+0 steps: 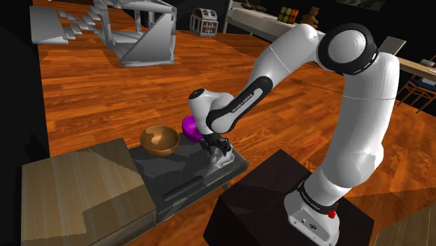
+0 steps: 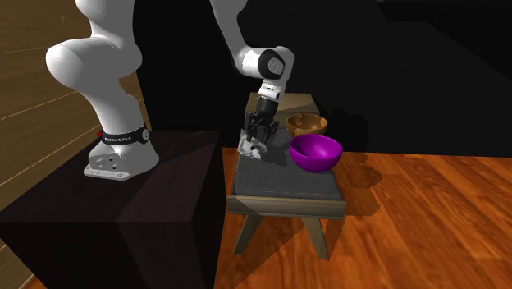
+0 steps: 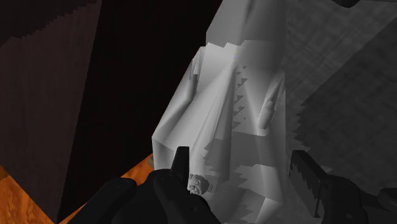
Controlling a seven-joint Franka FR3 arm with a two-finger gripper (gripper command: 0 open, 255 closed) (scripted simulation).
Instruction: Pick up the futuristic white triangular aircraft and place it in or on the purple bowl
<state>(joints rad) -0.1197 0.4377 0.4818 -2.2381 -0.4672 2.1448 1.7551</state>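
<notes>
The white triangular aircraft (image 3: 222,108) lies at the edge of the dark grey table (image 2: 287,179) nearest the stand, also seen as aircraft (image 1: 223,162) and aircraft (image 2: 249,148). My black gripper (image 2: 257,141) points down right over it, fingers apart on either side of its body. In the wrist view the gripper (image 3: 240,156) straddles the aircraft, and one finger (image 3: 181,167) overlaps its edge. I cannot see any squeeze on it. The purple bowl (image 2: 315,153) stands on the same table just beyond the aircraft; in the shoulder view the bowl (image 1: 187,126) is partly hidden behind my forearm.
A brown wooden bowl (image 1: 159,138) sits next to the purple one, bowl (image 2: 307,124). The dark stand (image 2: 123,213) is close beside the table with a narrow gap. A light wooden block (image 1: 77,196) adjoins the table's far end. Grey stair-like shapes (image 1: 133,31) stand on the wooden floor.
</notes>
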